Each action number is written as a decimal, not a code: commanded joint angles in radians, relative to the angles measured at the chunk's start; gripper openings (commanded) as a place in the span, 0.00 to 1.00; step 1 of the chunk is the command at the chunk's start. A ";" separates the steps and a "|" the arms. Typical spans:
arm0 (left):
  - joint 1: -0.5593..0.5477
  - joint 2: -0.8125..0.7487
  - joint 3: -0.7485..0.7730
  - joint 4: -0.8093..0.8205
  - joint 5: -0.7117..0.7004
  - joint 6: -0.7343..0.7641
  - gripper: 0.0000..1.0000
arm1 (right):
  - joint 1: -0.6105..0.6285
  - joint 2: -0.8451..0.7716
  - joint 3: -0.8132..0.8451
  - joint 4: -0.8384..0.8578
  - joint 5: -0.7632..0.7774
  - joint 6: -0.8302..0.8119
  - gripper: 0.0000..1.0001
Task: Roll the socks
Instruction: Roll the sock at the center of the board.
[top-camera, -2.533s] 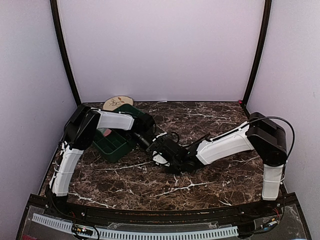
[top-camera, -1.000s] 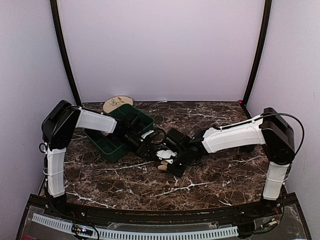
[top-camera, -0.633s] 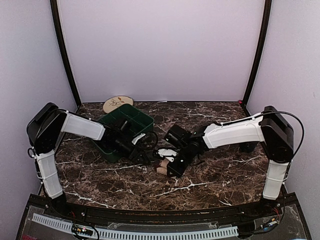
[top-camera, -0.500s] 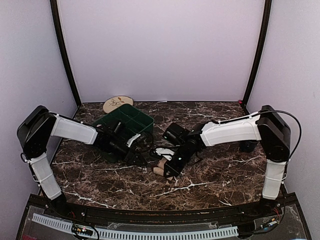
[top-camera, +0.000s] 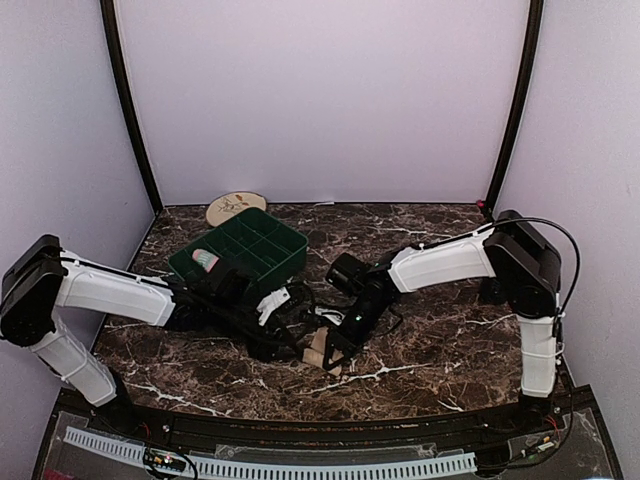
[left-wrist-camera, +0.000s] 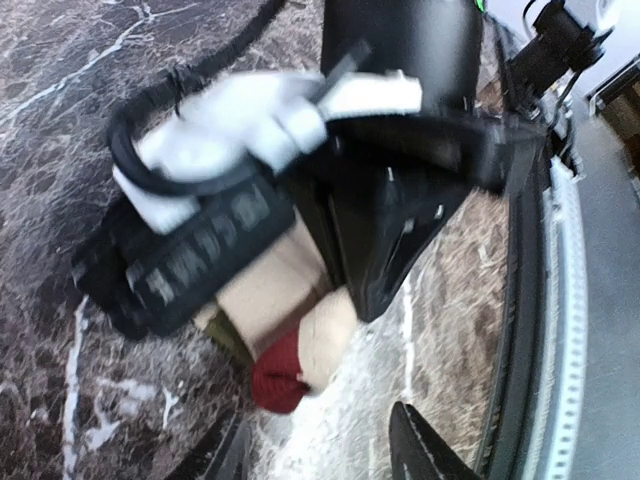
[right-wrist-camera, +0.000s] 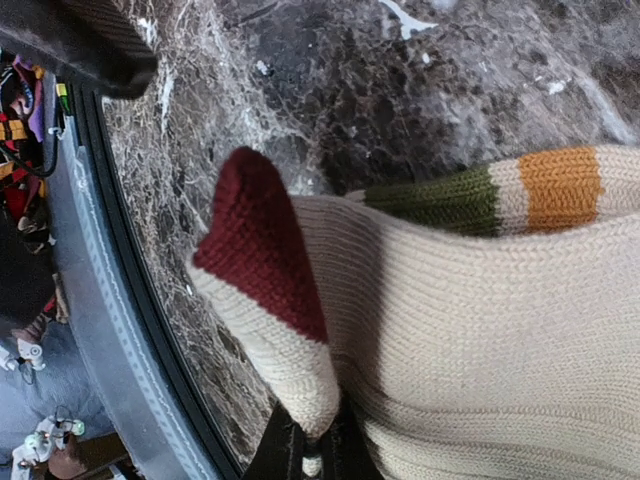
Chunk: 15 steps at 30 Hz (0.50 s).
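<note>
Two grippers meet at lower centre of the top view. The right gripper (top-camera: 334, 348) pinches the tan sock (top-camera: 318, 352) on the table (top-camera: 450, 350), and the left gripper (top-camera: 283, 343) sits just left of it. The pink sock (top-camera: 207, 262) lies in the green tray (top-camera: 270, 245).

Left wrist view: the left fingers (left-wrist-camera: 425, 455) stand apart and empty at the bottom edge.

Right wrist view: the jaws clamp the sock's fabric at the bottom edge.
</note>
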 joint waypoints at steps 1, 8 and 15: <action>-0.061 -0.100 -0.079 0.068 -0.227 0.100 0.50 | -0.022 0.022 0.002 0.000 -0.097 0.048 0.00; -0.184 -0.148 -0.175 0.202 -0.476 0.318 0.50 | -0.034 0.061 0.044 -0.069 -0.125 0.046 0.00; -0.299 -0.109 -0.224 0.349 -0.632 0.598 0.51 | -0.037 0.078 0.065 -0.103 -0.150 0.054 0.00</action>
